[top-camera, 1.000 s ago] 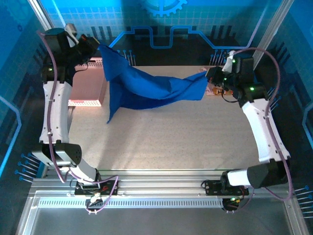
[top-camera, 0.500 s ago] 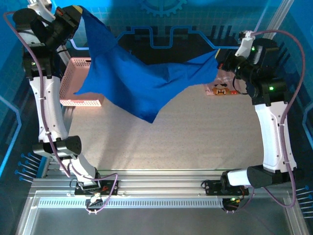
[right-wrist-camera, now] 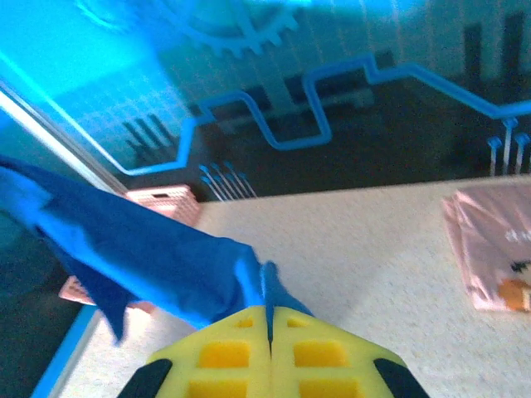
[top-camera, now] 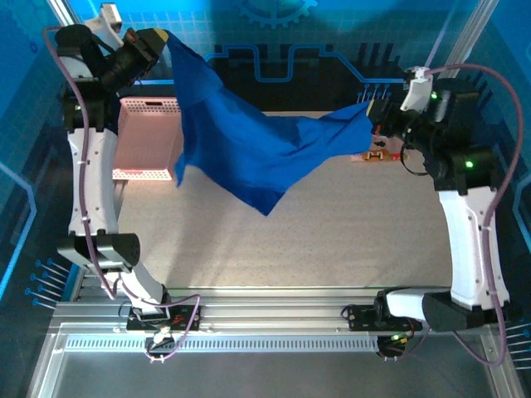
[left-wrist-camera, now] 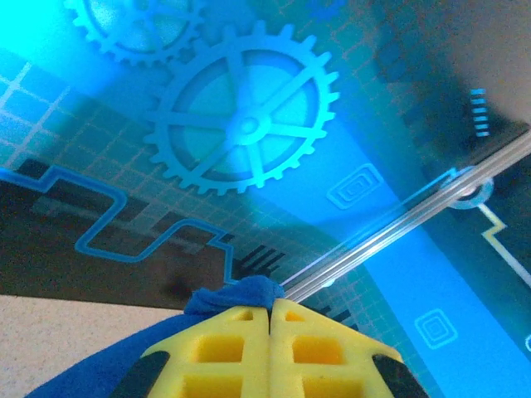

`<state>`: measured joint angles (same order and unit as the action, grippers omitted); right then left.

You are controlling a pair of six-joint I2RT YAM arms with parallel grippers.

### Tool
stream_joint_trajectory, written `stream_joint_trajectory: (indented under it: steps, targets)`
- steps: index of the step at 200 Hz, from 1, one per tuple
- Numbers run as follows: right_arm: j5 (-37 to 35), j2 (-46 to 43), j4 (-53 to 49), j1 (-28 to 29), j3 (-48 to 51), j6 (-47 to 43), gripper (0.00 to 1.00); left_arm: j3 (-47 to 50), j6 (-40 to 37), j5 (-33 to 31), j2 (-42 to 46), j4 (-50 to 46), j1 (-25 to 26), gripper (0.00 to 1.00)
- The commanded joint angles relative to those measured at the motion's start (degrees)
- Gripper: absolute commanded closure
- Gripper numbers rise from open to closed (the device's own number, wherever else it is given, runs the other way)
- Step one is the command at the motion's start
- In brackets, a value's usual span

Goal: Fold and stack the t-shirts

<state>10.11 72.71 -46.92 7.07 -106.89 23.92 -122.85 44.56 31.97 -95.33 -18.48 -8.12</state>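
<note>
Royal-blue cloth t-shirt (top-camera: 249,149) hangs stretched over the far edge of the speckled surface (top-camera: 332,240); my left jaws and right jaws each clamp one end; pale pink t-shirt (right-wrist-camera: 489,249) lies at the far-right corner.

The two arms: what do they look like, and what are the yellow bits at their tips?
Both the left arm and right arm have white shells with black joints. Thin purple cables loop along each. Small green lights glow on the right one. The yellow bits are the fingers: blocks with square pockets and black sides.
</note>
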Motion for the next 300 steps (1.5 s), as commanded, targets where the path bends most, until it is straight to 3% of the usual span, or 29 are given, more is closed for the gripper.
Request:
stream_joint_trajectory:
  steps: [1, 30, 49, 89, 138, 187, 223, 237, 250, 264, 282, 300]
  targets:
    - [8.2, -2.1, 2.9, 0.1, -5.2, 0.6, 1.00, -2.9, -3.1, -0.7, 5.6, 5.9, -0.1, 1.00]
    - [15.6, -0.5, 4.5, 2.1, -9.1, 4.6, 1.00, -18.6, -7.1, -2.3, 0.3, -3.4, -0.2, 1.00]
    - [17.6, 1.3, 5.2, 6.4, -11.1, 5.9, 1.00, -30.1, -8.3, -3.8, -5.1, -7.6, -1.6, 1.00]
    - [18.7, 3.4, 8.6, 14.5, -10.3, 9.6, 1.00, -33.6, -6.9, -6.4, -10.4, -0.8, -3.7, 1.00]
    - [5.7, 1.4, 1.1, 11.7, -2.5, 8.9, 1.00, -35.0, -4.9, -5.2, -20.9, 0.2, -0.9, 1.00]
    - [-10.0, -2.9, 0.4, 5.1, 19.7, 12.1, 1.00, -31.8, -11.6, -5.6, -35.5, -5.2, 8.6, 1.00]
    - [-17.9, -5.0, 7.9, 0.9, 38.2, 13.6, 1.00, -29.7, -11.4, -6.9, -47.5, -2.9, 14.9, 0.97]
    - [-19.6, -5.1, 11.4, -1.5, 43.4, 14.4, 1.00, -29.8, -9.4, -7.4, -50.8, -1.7, 16.4, 0.89]
    - [-22.6, -4.9, 13.0, -3.9, 47.1, 16.2, 1.00, -29.8, -7.9, -6.9, -52.4, -1.2, 17.2, 0.32]
    - [-23.5, -4.7, 15.1, -6.8, 50.5, 18.3, 1.00, -29.7, -7.3, -6.0, -51.1, -3.7, 17.2, 0.03]
    - [-21.6, -4.0, 16.9, -9.7, 52.9, 20.1, 1.00, -25.6, -10.5, -5.7, -44.4, -10.0, 17.2, 0.01]
    - [-20.4, -2.6, 17.1, -9.9, 53.3, 20.0, 1.00, -13.9, -13.8, -5.9, -33.1, -15.0, 17.1, 0.01]
